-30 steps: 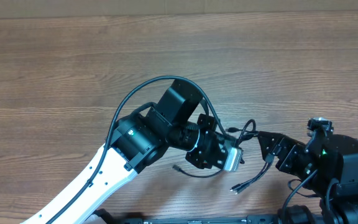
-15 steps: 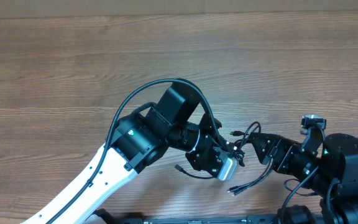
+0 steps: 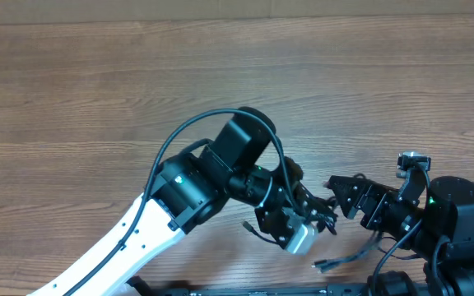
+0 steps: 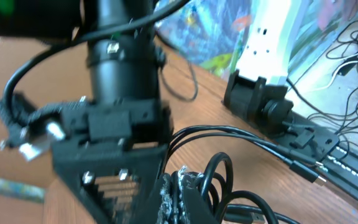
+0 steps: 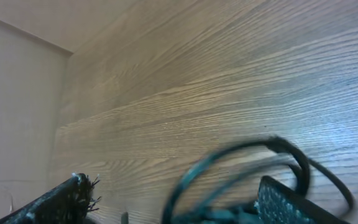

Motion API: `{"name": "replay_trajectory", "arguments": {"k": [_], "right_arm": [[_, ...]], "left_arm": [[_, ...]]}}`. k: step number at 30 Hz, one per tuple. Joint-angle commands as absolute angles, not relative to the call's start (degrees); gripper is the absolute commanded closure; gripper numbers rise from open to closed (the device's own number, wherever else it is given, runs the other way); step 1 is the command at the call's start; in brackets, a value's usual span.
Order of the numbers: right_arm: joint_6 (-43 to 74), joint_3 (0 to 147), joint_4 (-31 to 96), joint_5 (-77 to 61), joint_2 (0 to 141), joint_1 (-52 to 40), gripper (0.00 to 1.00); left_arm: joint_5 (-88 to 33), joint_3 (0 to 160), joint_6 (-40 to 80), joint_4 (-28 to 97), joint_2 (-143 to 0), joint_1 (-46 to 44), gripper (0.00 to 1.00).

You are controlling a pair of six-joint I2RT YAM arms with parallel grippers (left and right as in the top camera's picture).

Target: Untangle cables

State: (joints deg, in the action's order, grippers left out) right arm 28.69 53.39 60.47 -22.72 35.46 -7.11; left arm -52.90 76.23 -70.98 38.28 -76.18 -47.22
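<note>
The left gripper holds thin black cables (image 3: 340, 261) above a brown wood-grain table, one plug end hanging in the air.

Table (image 3: 97, 82) far side open; near edge crowded — left arm (image 3: 196, 185), right arm (image 3: 443, 214), cables (image 3: 340, 261).

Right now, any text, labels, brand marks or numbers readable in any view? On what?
None readable.
No legible marks on the left gripper, right gripper, cables or table.
Colourful sheet behind the left wrist view: too blurred to read.
</note>
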Motion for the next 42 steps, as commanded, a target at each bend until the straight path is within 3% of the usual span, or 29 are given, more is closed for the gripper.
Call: {"name": "replay_trajectory", "arguments": {"k": [1, 6, 16, 29, 42], "right_arm": [[28.7, 54.4, 59.9, -23.2, 35.6, -7.0, 0.20], [28.7, 54.4, 60.5, -23.2, 37.1, -7.0, 0.36], [28.7, 54.4, 61.2, -23.2, 40.1, -7.0, 0.96], [25.3, 54.4, 62.7, -22.0, 40.2, -7.0, 0.96], [20.6, 54.4, 65.9, -21.0, 40.9, -7.0, 0.96]], "left_arm": [[-55.6, 77.8, -72.3, 37.6, -74.9, -48.6, 0.96], [-55.5, 77.8, -72.3, 37.2, -74.9, -49.5, 0.96], [-53.7, 77.8, -72.2, 36.6, -74.9, -49.4, 0.96], [-35.7, 77.8, -70.3, 45.7, -74.9, -49.4, 0.96], [-26.4, 77.8, -67.9, 48.0, -74.4, -49.4, 0.96]]}}
